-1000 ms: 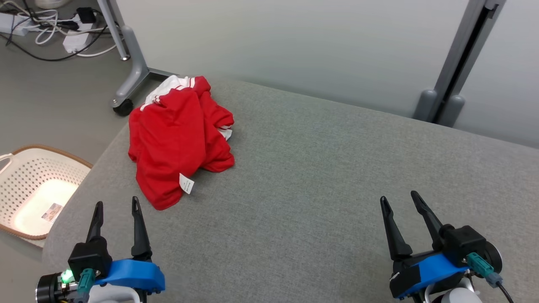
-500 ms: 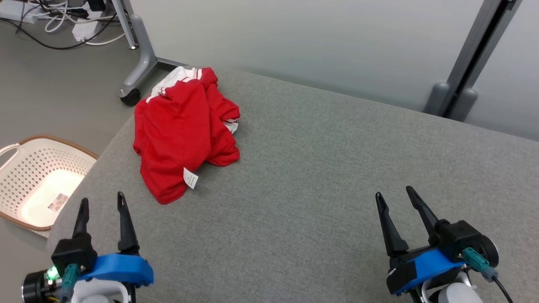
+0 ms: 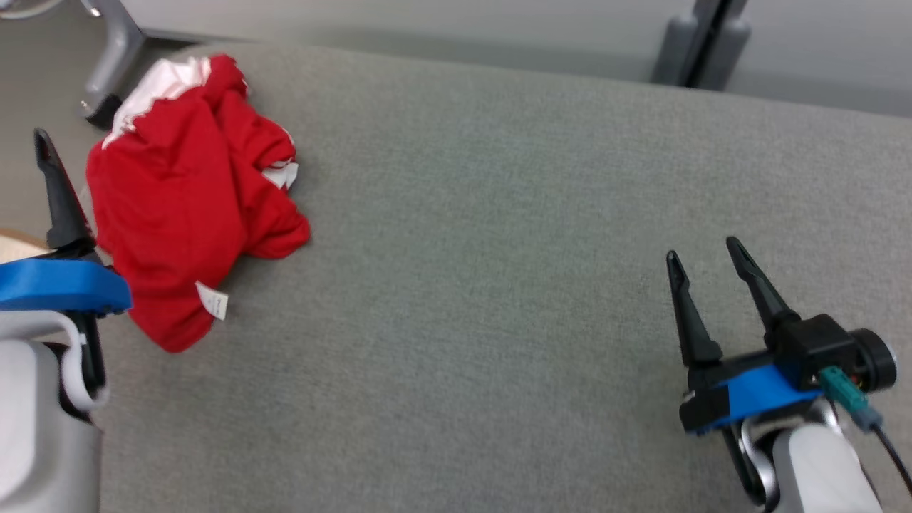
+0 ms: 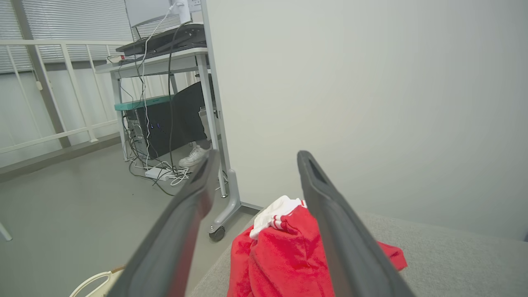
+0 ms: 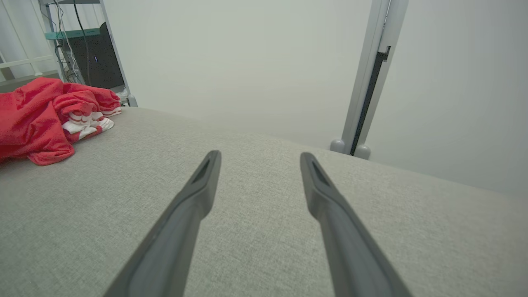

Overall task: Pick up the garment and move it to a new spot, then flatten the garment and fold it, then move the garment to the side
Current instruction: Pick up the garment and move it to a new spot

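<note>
Black left gripper (image 4: 258,156), right gripper (image 3: 702,249) — spread wide, empty.

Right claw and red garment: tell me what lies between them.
Bare grey upholstery stretches between the right claw and the red garment, with nothing lying on it; the head view shows this.

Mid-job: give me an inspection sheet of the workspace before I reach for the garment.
Surface: grey fabric-covered table.
Job's things: crumpled red garment with white trim, bunched at the table's far left corner, white tag showing, not held.
Clutter: nothing seen.
Grippers: left gripper open, by the garment's left edge; right gripper open, over bare fabric.
Cables: tangled cords under a desk; lead at the right wrist.
Surroundings: pale wall panel, wheeled grey stand leg, white shoe under the desk.
</note>
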`<state>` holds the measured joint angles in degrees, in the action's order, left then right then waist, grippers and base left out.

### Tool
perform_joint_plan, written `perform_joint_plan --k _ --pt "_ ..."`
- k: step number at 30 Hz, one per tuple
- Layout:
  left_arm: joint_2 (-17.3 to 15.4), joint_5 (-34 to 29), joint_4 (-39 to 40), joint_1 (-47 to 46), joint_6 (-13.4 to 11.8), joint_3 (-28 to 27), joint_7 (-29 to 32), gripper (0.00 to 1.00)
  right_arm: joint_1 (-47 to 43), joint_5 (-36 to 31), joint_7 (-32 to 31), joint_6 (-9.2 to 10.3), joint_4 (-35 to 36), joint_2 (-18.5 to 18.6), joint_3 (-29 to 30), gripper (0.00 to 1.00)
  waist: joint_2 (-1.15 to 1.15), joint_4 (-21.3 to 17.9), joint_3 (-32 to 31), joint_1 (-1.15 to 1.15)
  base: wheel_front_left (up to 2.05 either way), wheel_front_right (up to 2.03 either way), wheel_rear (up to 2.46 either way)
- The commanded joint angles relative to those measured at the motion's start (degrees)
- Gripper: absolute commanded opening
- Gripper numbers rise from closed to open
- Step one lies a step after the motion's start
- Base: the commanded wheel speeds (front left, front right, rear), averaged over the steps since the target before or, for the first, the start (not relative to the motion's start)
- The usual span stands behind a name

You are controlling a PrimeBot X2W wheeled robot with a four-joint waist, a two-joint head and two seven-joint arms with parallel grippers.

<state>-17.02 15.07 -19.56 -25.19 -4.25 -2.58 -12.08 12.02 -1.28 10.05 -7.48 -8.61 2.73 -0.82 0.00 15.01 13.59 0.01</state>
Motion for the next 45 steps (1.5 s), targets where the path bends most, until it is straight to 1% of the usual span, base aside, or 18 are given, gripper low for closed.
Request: perform_joint_plan --k 1,8,10,14,18,22,28,29,30,31,38,45 --pt "-0.98 0.41 -0.70 -1.97 0.04 -0.61 0.20 1.00 1.11 -0.67 -0.57 -0.03 1.15 0.31 0.38 1.00 0.00 -0.96 1.23 -0.01 0.00 0.00 0.00" --pt "-5.34 2.73 -8.37 -11.85 1.59 -3.33 0.98 1.00 2.31 -2.80 -3.26 -0.03 7.77 0.27 1.45 1.00 0.00 -5.68 7.15 -0.01 0.00 0.00 0.00" --pt "-6.44 3.54 -12.48 -14.68 2.41 -3.39 2.39 1.00 2.28 -3.45 -4.51 -0.03 10.73 0.28 1.47 1.00 0.00 -7.00 9.20 -0.01 0.00 0.00 0.00" --pt "-7.36 4.27 -18.27 -17.55 3.59 -2.87 5.11 1.00 2.45 -4.21 -5.78 -0.03 13.78 0.26 1.66 1.00 0.00 -7.98 11.58 -0.01 0.00 0.00 0.00" --pt "-6.92 5.03 -23.72 -19.14 4.87 -1.99 7.28 1.00 2.48 -4.67 -6.72 -0.03 15.48 0.27 2.08 1.00 0.00 -8.27 13.18 -0.01 0.00 0.00 0.00" --pt "-5.51 6.37 -29.13 -20.53 5.84 -1.49 8.77 1.00 2.87 -5.16 -7.26 -0.03 16.39 0.30 2.16 1.00 0.00 -8.46 14.23 -0.01 0.00 0.00 0.00" --pt "-3.90 7.45 -35.82 -21.66 7.21 -0.83 10.05 1.00 3.14 -5.27 -7.36 -0.03 16.41 0.30 1.58 1.00 0.00 -8.87 14.29 -0.01 0.00 0.00 0.00" --pt "-3.88 7.50 -36.64 -21.87 7.37 -0.71 10.04 0.60 3.14 -5.27 -7.37 -0.03 16.30 0.30 1.46 1.00 0.00 -8.97 14.14 -0.01 0.00 0.00 0.00" --pt "-3.96 7.52 -37.31 -22.17 7.54 -0.63 9.89 0.15 3.17 -5.20 -7.35 -0.03 16.20 0.29 1.38 1.00 0.00 -9.05 13.99 -0.01 0.00 0.00 0.00" --pt "-4.07 7.44 -38.01 -22.36 7.68 -0.46 9.84 0.00 3.17 -5.09 -7.28 -0.03 16.11 0.29 1.29 1.00 0.00 -9.16 13.82 -0.01 0.00 0.00 0.00" --pt "-5.99 6.56 -39.18 -23.58 8.18 0.51 5.87 0.00 2.16 -3.61 -6.35 -0.03 14.32 0.29 1.12 1.00 0.00 -9.61 10.62 -0.01 0.00 0.00 0.00" --pt "-7.96 4.91 -35.37 -25.60 8.09 1.95 1.18 0.00 0.71 -1.32 -4.41 -0.03 11.16 0.29 1.08 1.00 0.00 -10.25 5.01 -0.01 0.00 0.00 0.00"
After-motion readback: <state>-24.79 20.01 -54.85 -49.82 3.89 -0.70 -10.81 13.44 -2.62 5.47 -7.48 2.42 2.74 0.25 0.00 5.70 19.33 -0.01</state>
